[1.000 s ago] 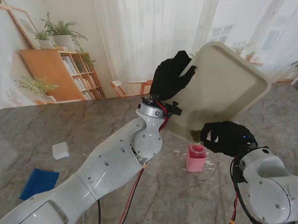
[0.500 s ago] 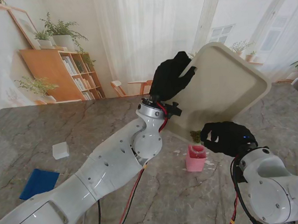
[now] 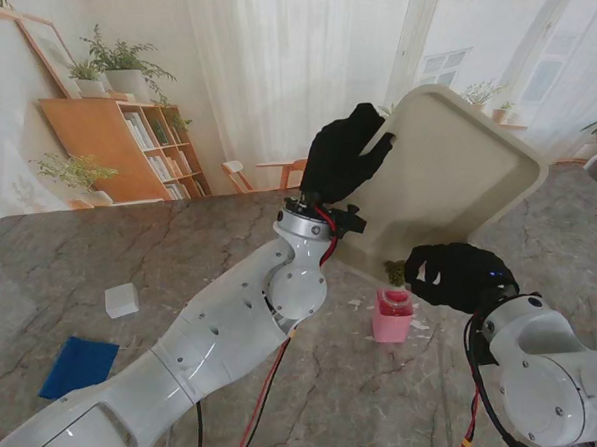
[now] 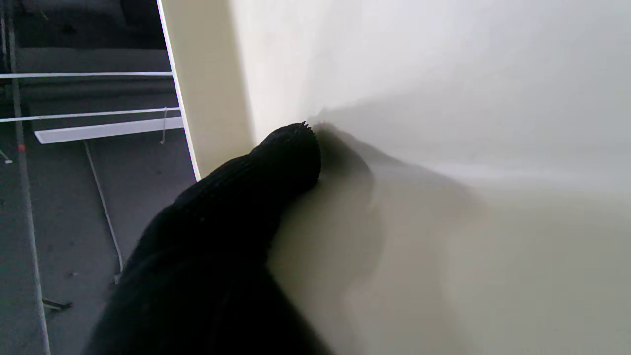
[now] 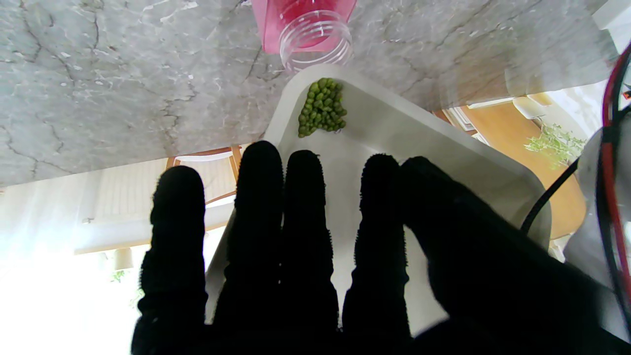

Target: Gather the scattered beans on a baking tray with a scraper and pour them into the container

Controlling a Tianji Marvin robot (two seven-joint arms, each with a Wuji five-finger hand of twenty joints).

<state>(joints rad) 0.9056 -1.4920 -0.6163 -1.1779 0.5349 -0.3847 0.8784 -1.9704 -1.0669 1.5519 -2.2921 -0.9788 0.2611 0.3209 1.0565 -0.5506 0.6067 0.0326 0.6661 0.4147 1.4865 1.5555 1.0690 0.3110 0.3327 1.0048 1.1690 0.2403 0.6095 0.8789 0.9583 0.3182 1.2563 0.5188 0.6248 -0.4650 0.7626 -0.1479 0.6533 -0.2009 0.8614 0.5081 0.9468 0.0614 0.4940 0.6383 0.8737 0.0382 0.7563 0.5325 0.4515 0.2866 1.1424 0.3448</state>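
Green beans (image 5: 323,106) crowd the tilted baking tray's (image 3: 456,175) lowest corner, above the pink container (image 3: 392,315) at six o'clock. We keep our left robot hand (image 3: 343,153) and right robot hand (image 3: 451,274) clamped on its edges so they slide in.

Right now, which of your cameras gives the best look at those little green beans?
The right wrist view: the green beans show singly, heaped in the tilted tray's lowest corner beside the pink container's mouth. The stand view shows only a small dark-green clump above the container. The left wrist view shows bare tray, no beans.

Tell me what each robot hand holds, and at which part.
Both hold the baking tray: left robot hand at its raised rim, right robot hand near its low corner.
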